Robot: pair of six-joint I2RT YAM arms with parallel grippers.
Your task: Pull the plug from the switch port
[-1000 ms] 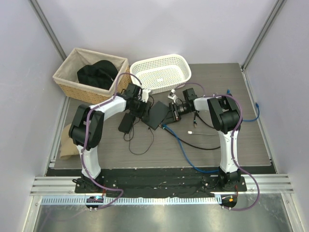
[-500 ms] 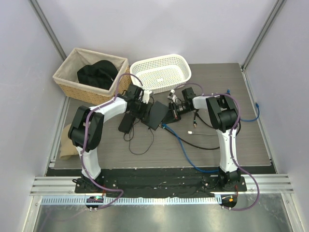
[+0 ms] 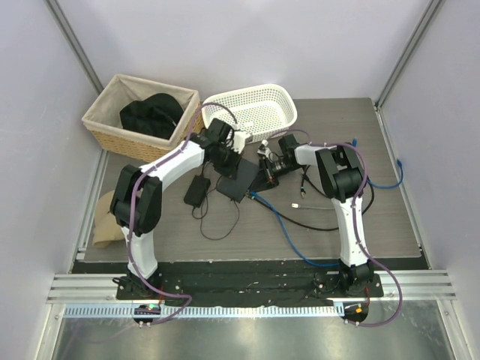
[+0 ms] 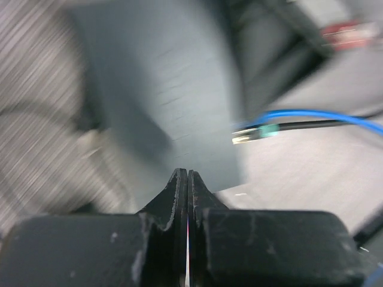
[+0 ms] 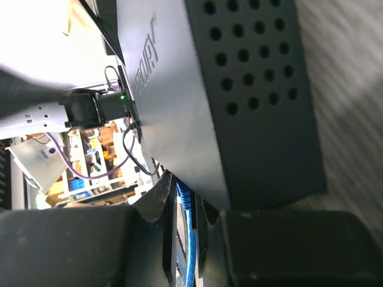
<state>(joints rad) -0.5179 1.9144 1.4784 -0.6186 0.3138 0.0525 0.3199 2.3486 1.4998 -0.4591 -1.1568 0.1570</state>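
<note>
The switch is a flat black box lying mid-table; it fills the left wrist view, and its perforated side shows in the right wrist view. My left gripper is shut with nothing between its tips, poised over the switch's top near an edge. My right gripper is at the switch's right edge, shut on the blue plug. The plug's tip is hidden under the switch's edge. Its blue cable trails toward the near right. Another plug end lies loose beside the switch.
A wicker basket holding black cloth stands at the far left, with a white plastic basket beside it. A black power adapter and thin black cables lie left of the switch. A second blue cable runs along the right edge.
My left gripper has shut and swung farther and to the right over the switch, which shifted slightly. The right gripper closed down on the blue plug and edged farther away.
</note>
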